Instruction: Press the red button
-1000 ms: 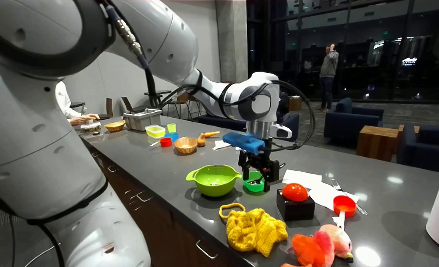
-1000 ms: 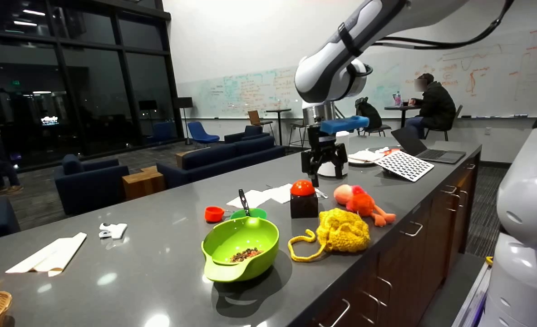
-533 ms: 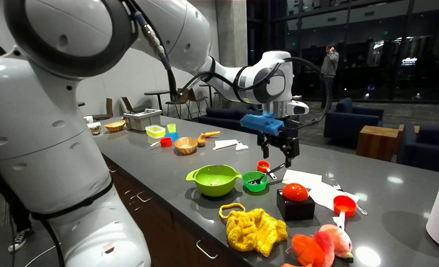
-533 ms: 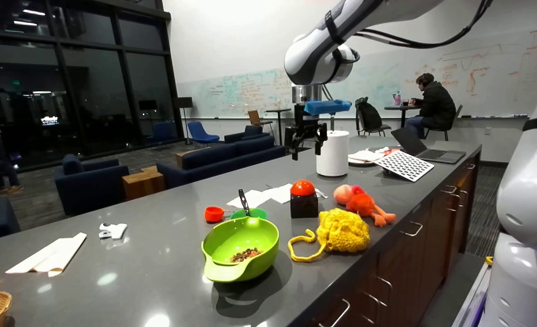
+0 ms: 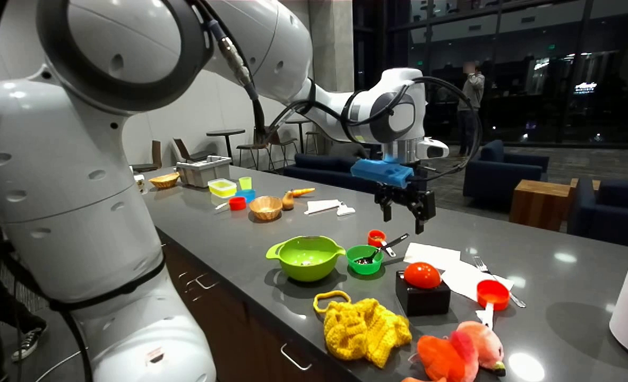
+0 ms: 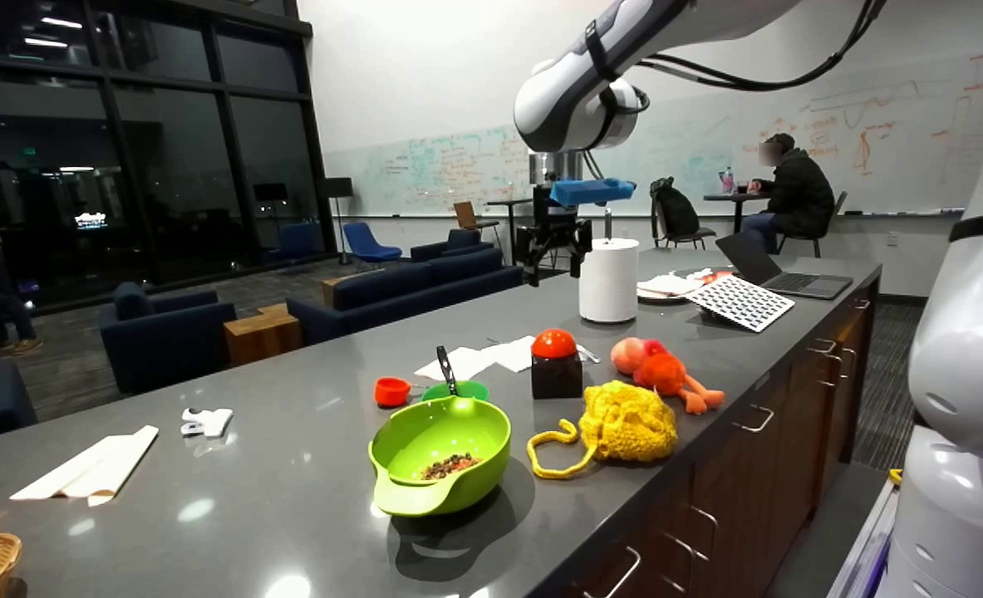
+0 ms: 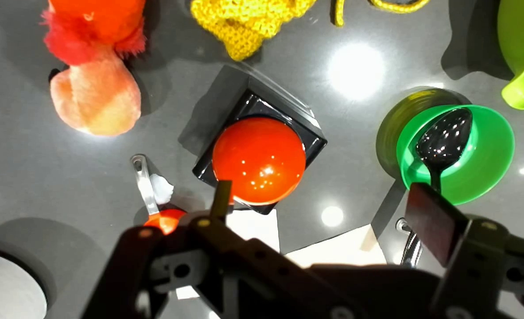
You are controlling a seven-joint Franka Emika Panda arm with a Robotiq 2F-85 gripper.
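Hand [image 5: 403, 223] has risen and shifted over the last second, most of that early on, and now hangs well above the surface [image 6: 275, 448]; fingers [image 7: 434, 221] apart, nothing between them; red button [image 7: 259, 159], on its black base [image 6: 557, 378], looks unchanged, apart from the hand; cannot tell whether it has been pressed; if not, hand must line up over it and descend, probably better with fingers together. Yellow knitted piece [image 6: 628, 423] and pink-red toy [image 6: 665, 374] lie near it; small green bowl [image 7: 492, 155], also near, holds a black spoon [image 7: 445, 137]; its tilted handle might snag a low sweep.
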